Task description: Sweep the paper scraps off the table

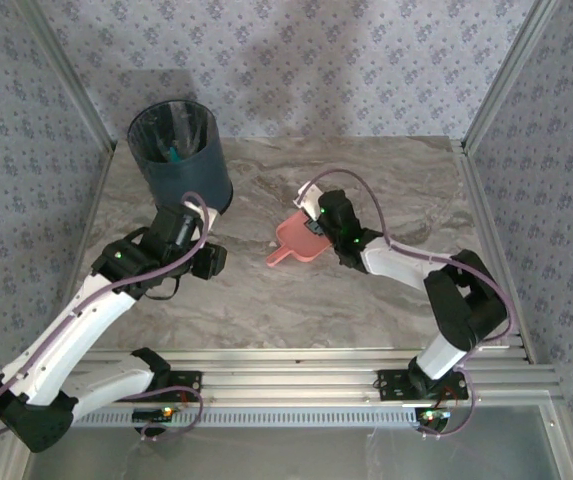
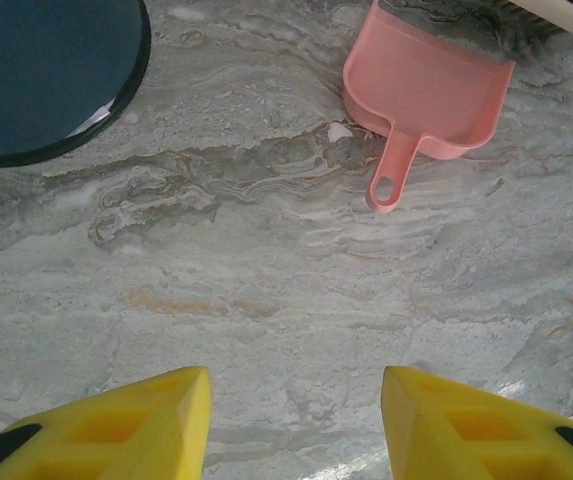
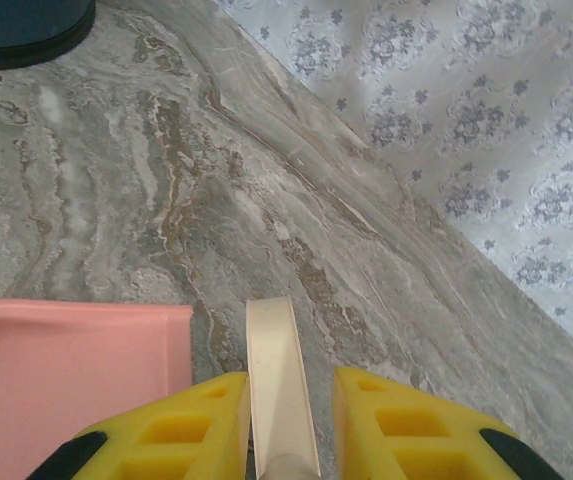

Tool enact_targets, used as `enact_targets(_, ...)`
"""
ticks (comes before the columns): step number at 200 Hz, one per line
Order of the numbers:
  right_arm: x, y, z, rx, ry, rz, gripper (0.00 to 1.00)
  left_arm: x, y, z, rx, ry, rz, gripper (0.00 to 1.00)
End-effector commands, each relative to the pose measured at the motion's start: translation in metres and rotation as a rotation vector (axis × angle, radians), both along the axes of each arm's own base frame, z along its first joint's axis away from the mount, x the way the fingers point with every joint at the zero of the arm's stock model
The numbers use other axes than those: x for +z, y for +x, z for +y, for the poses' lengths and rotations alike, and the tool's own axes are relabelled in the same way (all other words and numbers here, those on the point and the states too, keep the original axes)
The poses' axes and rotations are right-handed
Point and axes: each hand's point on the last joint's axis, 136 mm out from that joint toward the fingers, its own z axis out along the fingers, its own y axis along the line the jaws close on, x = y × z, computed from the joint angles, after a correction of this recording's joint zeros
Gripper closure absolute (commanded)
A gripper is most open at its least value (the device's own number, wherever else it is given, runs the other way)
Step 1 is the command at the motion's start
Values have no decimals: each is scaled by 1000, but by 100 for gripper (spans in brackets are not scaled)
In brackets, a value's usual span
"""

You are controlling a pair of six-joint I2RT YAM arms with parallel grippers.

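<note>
No paper scraps lie on the bare parts of the table [image 1: 366, 300]; a small teal bit shows inside the dark bin [image 1: 179, 150]. A pink dustpan [image 1: 301, 240] [image 2: 426, 90] lies flat at mid-table, handle toward the near left. My right gripper [image 1: 323, 215] [image 3: 291, 410] is just right of it, shut on the cream handle of a brush [image 3: 276, 370]; the brush head [image 2: 556, 12] is at the pan's mouth. My left gripper [image 1: 209, 262] [image 2: 296, 420] hovers over bare tabletop in front of the bin, open, with nothing between its yellow fingers [image 2: 166, 420].
The dark bin [image 2: 36, 70] [image 3: 16, 25] stands at the back left of the table. Patterned walls and aluminium posts [image 1: 496, 90] close in the left, back and right sides. An aluminium rail [image 1: 296, 375] runs along the near edge.
</note>
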Motion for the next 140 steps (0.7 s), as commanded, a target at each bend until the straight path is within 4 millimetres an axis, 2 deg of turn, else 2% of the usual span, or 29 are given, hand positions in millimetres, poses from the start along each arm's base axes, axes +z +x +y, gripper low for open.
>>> enact_targets(1,17,8,8,-11,-32,-93,100,3,-4,7,22,-2,-6,51)
enact_targets(53,0,-4,26,34,-56,-69,100,2,-5,7,22,-3,-2,51)
enact_targets(86,-15,-17,36,59,-79,-49,95,1,-4,7,22,0,-2,51)
enact_targets(140,-32,-28,40,67,-100,-20,86,-2,-5,7,22,-3,5,51)
